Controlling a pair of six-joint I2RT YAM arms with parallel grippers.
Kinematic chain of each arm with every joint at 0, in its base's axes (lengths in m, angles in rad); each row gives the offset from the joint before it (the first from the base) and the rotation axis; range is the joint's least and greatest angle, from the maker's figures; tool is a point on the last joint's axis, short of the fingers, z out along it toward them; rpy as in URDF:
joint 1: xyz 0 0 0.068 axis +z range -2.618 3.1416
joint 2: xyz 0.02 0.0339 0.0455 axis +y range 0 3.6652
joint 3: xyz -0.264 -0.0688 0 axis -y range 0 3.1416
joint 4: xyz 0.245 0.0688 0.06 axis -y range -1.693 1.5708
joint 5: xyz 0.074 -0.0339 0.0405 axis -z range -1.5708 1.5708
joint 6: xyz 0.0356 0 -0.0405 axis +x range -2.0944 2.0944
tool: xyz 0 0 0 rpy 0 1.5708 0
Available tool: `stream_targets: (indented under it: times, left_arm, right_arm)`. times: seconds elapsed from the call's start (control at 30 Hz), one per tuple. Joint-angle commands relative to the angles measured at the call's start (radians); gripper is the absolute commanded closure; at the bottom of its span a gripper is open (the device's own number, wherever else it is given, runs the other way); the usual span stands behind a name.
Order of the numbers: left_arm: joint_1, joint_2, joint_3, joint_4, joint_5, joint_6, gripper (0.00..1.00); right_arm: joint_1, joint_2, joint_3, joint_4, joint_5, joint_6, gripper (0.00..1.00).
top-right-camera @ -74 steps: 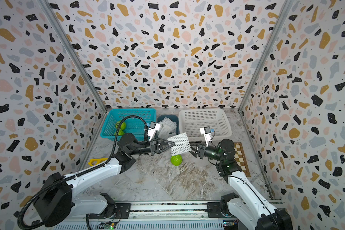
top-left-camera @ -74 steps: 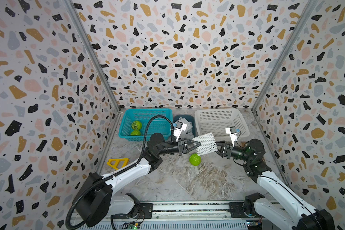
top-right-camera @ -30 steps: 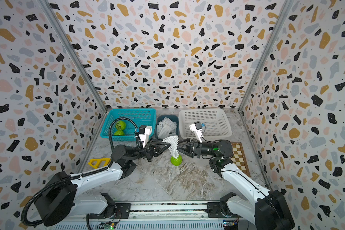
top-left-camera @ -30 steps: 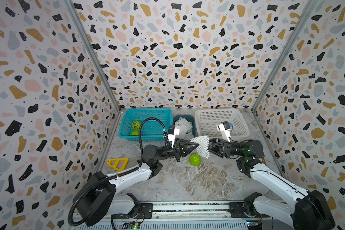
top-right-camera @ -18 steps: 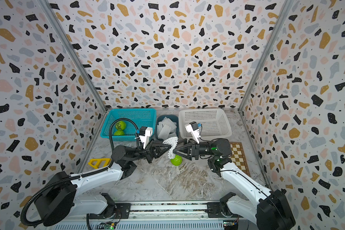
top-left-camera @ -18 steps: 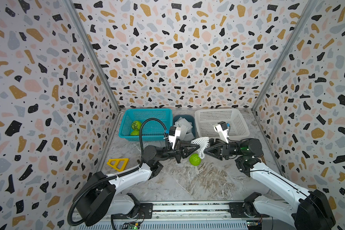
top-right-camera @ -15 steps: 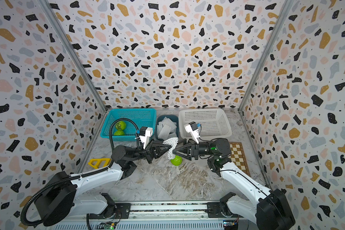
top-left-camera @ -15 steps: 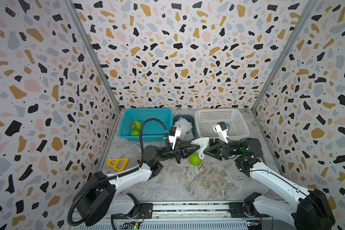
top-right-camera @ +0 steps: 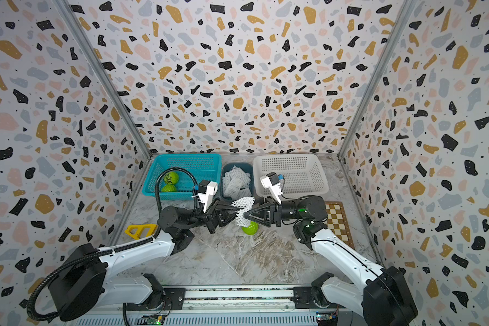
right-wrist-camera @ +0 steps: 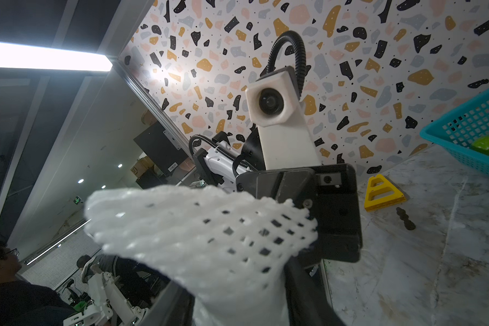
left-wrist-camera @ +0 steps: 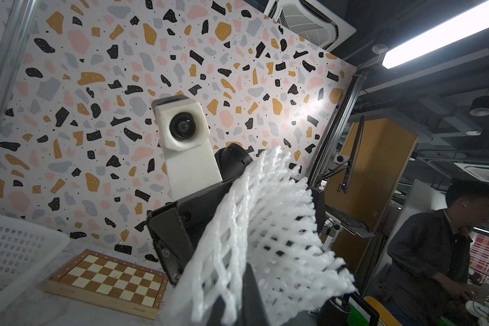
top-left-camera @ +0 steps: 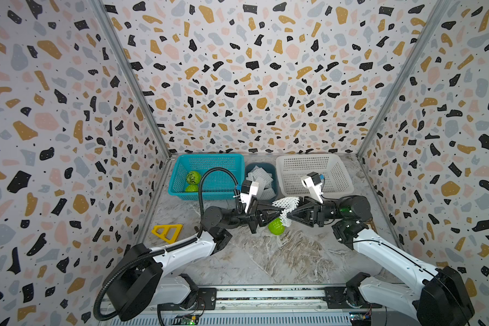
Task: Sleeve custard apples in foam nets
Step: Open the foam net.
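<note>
Left gripper (top-left-camera: 278, 211) clamps the net (top-left-camera: 288, 203) over the apple (top-left-camera: 276, 227); right gripper (top-left-camera: 290, 216) meets it from the other side, though gripping or loose, I can't tell.

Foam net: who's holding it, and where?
Left gripper is shut on one end of the foam net. Right gripper sits at the opposite end; whether it grips cannot be told.

Bright even top views, strip light (right-wrist-camera: 45, 58) glaring, foam net (right-wrist-camera: 203, 234) mesh clear
</note>
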Motion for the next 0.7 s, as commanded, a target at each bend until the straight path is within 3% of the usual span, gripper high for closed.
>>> stream_targets:
  times: [0.0, 0.67]
  left_arm:
    - [0.004, -0.032, -0.023, 0.072, 0.007, 0.008, 1.0]
    - [0.027, -0.088, -0.075, -0.029, 0.041, -0.011, 1.0]
  right_arm:
    - [-0.023, -0.047, 0.017, 0.076, -0.016, 0.019, 0.49]
    - [-0.076, -0.063, -0.052, 0.247, 0.0, 0.129, 0.6]
